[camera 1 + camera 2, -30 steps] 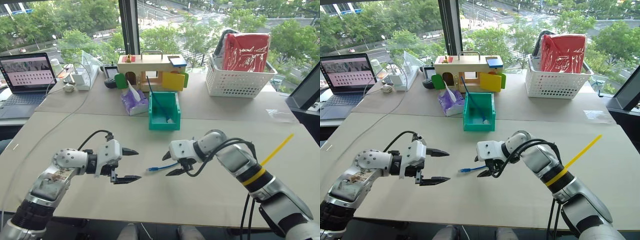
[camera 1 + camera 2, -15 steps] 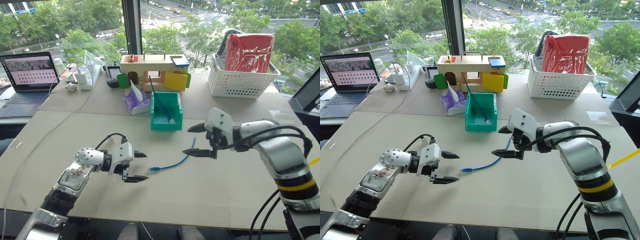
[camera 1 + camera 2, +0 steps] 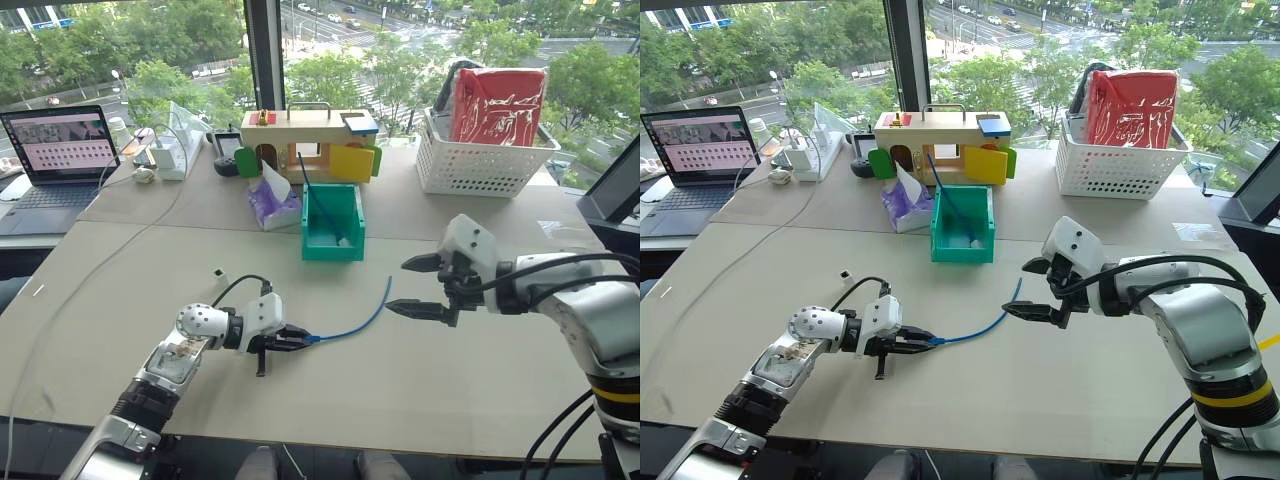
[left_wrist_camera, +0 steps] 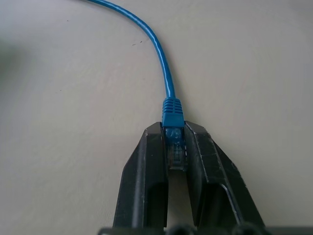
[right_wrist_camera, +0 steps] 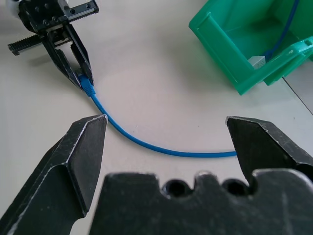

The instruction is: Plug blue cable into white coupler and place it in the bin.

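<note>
Now the left gripper (image 4: 176, 147) pinches the blue cable (image 3: 360, 322) by its plug, flat on the table (image 3: 480, 380); the right gripper (image 3: 420, 287) hovers wide open. Best to lift without twisting, then fetch the white coupler (image 3: 218, 272), which lies well apart.

The two head views look forward and down from above the counter (image 3: 120, 260), side by side, sharing nearly the same scene up to the windows; the left wrist view sits very close behind the left tool (image 4: 176, 147), low over the counter; the right wrist view looks from higher up, across the blue cable (image 5: 146, 144), at that same left tool.
</note>
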`<state>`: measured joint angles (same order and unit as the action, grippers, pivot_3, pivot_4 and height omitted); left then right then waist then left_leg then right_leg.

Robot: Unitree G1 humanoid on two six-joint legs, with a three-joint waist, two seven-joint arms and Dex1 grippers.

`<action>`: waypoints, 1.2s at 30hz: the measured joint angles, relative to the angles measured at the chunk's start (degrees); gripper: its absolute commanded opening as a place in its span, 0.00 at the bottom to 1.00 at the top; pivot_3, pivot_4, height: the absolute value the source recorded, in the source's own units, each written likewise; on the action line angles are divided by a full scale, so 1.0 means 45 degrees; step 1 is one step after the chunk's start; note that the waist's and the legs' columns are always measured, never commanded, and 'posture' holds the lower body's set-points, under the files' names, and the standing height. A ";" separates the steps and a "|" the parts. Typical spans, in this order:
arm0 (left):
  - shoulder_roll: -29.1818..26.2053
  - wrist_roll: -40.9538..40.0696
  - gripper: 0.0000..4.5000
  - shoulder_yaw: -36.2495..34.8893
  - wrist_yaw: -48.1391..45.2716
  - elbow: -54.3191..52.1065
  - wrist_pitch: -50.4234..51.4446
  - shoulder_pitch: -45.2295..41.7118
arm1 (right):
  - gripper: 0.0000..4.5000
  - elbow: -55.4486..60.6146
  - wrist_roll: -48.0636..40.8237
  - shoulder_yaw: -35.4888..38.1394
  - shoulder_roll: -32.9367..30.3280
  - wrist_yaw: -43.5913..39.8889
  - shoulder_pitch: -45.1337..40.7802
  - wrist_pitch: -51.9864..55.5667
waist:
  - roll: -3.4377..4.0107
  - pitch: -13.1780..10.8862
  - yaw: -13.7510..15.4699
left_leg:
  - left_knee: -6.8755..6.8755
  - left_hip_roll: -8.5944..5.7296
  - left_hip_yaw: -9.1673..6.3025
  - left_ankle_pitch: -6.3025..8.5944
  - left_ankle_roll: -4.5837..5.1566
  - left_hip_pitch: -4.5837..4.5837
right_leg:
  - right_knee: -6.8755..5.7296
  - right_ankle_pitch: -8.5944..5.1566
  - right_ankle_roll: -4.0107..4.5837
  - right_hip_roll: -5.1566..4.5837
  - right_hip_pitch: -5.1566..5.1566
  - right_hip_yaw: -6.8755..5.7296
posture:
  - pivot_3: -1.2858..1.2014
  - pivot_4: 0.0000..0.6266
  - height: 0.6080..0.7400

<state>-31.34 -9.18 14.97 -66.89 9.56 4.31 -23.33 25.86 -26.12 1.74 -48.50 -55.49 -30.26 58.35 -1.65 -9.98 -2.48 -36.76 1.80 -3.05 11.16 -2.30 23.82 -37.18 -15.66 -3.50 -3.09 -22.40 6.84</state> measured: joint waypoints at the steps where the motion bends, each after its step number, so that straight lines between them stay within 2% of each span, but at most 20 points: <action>1: 0.0064 -0.0007 0.02 -0.0109 0.0193 0.0051 0.0083 0.0000 | 1.00 0.0115 -0.0367 0.0382 0.0006 0.0164 0.0050 0.0565 | 0.0000 0.0000 0.0006 | -0.0001 0.0001 -0.0002 0.0000 0.0000 0.0001 | 0.0001 0.0000 0.0000 0.0001 0.0000 -0.0002 | 0.52 0.24 1.00; 4: 0.0558 -0.0269 0.02 -0.0588 0.0721 0.0082 0.0499 -0.0154 | 1.00 0.0623 -0.2013 0.2224 0.0427 0.0569 0.0525 0.3228 | -0.0002 0.0001 0.0033 | -0.0002 0.0000 -0.0009 0.0001 0.0002 0.0006 | 0.0003 0.0000 0.0000 0.0001 0.0007 -0.0008 | 0.52 0.24 1.00; 6: 0.1360 -0.0630 0.02 -0.0914 0.1227 -0.0004 0.0654 -0.0310 | 1.00 0.1148 -0.3058 0.3974 0.1360 0.1036 0.1307 0.5570 | -0.0009 0.0005 0.0133 | -0.0004 -0.0010 -0.0026 0.0002 0.0004 0.0016 | 0.0011 0.0000 -0.0001 -0.0006 0.0013 -0.0021 | 0.52 0.24 1.00; 8: 0.2134 -0.0987 0.02 -0.1049 0.1728 -0.0410 0.0912 -0.0344 | 1.00 0.1541 -0.4069 0.5060 0.2513 0.1788 0.2255 0.6911 | -0.0016 0.0010 0.0249 | -0.0016 -0.0016 -0.0029 0.0008 0.0013 0.0029 | 0.0012 0.0000 -0.0002 -0.0011 0.0011 -0.0023 | 0.52 0.24 1.00; 9: 0.2421 -0.1081 0.02 -0.1048 0.1900 -0.0662 0.1078 -0.0338 | 1.00 0.1669 -0.4633 0.5443 0.3271 0.2360 0.2575 0.7261 | -0.0015 0.0010 0.0247 | -0.0018 -0.0018 -0.0026 0.0008 0.0014 0.0035 | 0.0011 0.0000 -0.0002 -0.0012 0.0001 -0.0016 | 0.52 0.24 1.00; 12: 0.3425 -0.1314 0.02 -0.0808 0.2649 -0.1517 0.1642 -0.0260 | 1.00 0.2148 -0.6508 0.6806 0.7245 0.5494 0.3349 0.7495 | 0.0006 0.0023 0.0053 | -0.0011 -0.0009 -0.0027 0.0007 0.0014 0.0019 | -0.0018 0.0001 -0.0001 -0.0001 0.0002 -0.0011 | 0.52 0.24 1.00; 15: 0.3745 -0.1180 0.02 -0.0533 0.3254 -0.1908 0.1943 0.0029 | 1.00 0.2483 -0.7372 0.7281 0.9079 0.7822 0.3867 0.7496 | 0.0016 0.0029 -0.0067 | -0.0012 -0.0011 -0.0019 0.0006 0.0012 0.0001 | -0.0029 0.0000 -0.0002 0.0000 0.0007 0.0002 | 0.52 0.24 1.00; 18: 0.3789 -0.0913 0.02 -0.0186 0.3842 -0.2427 0.2402 0.0830 | 1.00 0.3062 -0.7770 0.7708 1.1505 1.0438 0.5043 0.7496 | 0.0030 0.0037 -0.0089 | -0.0007 -0.0001 -0.0025 0.0006 0.0012 0.0002 | -0.0032 -0.0003 -0.0003 0.0009 -0.0003 -0.0001 | 0.52 0.24 1.00; 20: 0.3803 -0.0916 0.02 0.0054 0.3956 -0.2631 0.2680 0.0990 | 1.00 0.3209 -0.8102 0.7815 1.1962 1.1573 0.5148 0.7499 | 0.0044 0.0033 -0.0092 | -0.0016 -0.0022 -0.0008 -0.0001 0.0000 0.0018 | -0.0038 -0.0001 -0.0009 -0.0012 -0.0014 0.0014 | 0.52 0.24 1.00; 27: 0.3618 -0.0934 0.02 0.0148 0.4295 -0.3712 0.3254 0.1171 | 1.00 0.3249 -1.0060 0.7854 1.1969 1.4279 0.5170 0.6629 | 0.0047 0.0039 -0.0223 | -0.0007 -0.0008 -0.0012 -0.0002 0.0000 0.0003 | -0.0007 0.0000 -0.0017 0.0002 0.0005 0.0009 | 0.52 0.24 1.00; 32: 0.3687 -0.0981 0.02 0.0251 0.4632 -0.4068 0.3701 0.1380 | 1.00 0.2553 -1.1683 0.6623 1.1798 1.6085 0.5636 0.4978 | 0.0047 0.0039 -0.0354 | -0.0003 -0.0008 -0.0012 -0.0001 0.0002 0.0008 | -0.0001 -0.0001 -0.0017 0.0002 0.0002 0.0011 | 0.52 0.24 1.00; 36: 0.3683 -0.1001 0.02 0.0347 0.4619 -0.4189 0.3854 0.1380 | 1.00 0.2159 -1.2517 0.5610 1.1426 1.6846 0.5863 0.3924 | 0.0047 0.0039 -0.0346 | -0.0002 -0.0010 -0.0012 -0.0001 0.0001 0.0009 | 0.0002 -0.0010 -0.0032 0.0001 0.0003 0.0011 | 0.52 0.24 1.00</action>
<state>-14.77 -13.69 16.53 -46.11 -9.29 21.65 -17.11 35.58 -82.44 26.98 2.92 20.32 -3.88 76.01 -1.43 -9.80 -4.04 -36.77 1.75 -3.10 11.15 -2.30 23.86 -37.17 -15.71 -3.64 -3.09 -22.39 6.89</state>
